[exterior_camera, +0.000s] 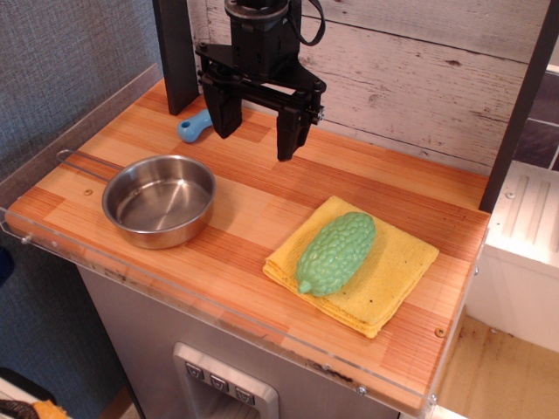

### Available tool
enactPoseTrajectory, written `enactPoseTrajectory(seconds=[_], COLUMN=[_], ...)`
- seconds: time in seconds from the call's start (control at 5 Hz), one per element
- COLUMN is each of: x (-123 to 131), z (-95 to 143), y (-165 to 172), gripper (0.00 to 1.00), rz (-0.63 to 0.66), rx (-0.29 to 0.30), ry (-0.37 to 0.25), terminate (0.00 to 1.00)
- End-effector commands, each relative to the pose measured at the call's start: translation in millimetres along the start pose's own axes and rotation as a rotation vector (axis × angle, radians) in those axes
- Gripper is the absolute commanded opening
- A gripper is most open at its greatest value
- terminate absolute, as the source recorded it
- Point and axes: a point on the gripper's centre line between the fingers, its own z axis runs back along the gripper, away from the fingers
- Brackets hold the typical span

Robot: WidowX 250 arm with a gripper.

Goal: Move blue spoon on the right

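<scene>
The worktop (262,201) carries a yellow cloth (397,262) cushioning a green gourd (336,251), well in front of the jaws, with a steel pan (159,201) nearer. The gripper (258,122) hangs with jaws wide and empty, seemingly ready to straddle the blue spoon (195,127), which lies just beside one jaw, partly hidden.

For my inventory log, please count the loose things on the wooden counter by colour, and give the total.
Blue: 1, the blue spoon
Green: 1, the gourd
Yellow: 1, the folded cloth
Silver: 1, the steel pan
Total: 4
</scene>
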Motion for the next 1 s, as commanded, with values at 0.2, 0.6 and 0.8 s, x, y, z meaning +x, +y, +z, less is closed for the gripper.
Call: enactPoseTrajectory(seconds=[0.2, 0.6, 0.8], x=[9.1, 40.1, 55.8], z=[-11.9, -37.3, -44.4], y=[33.7, 106.1, 123.0], gripper=[1.00, 1.00, 1.00], rz=[0.048, 0.106, 0.098], rx=[0.032, 0.078, 0.120], ry=[0.028, 0.039, 0.036], terminate=[0.00, 0.00, 0.00])
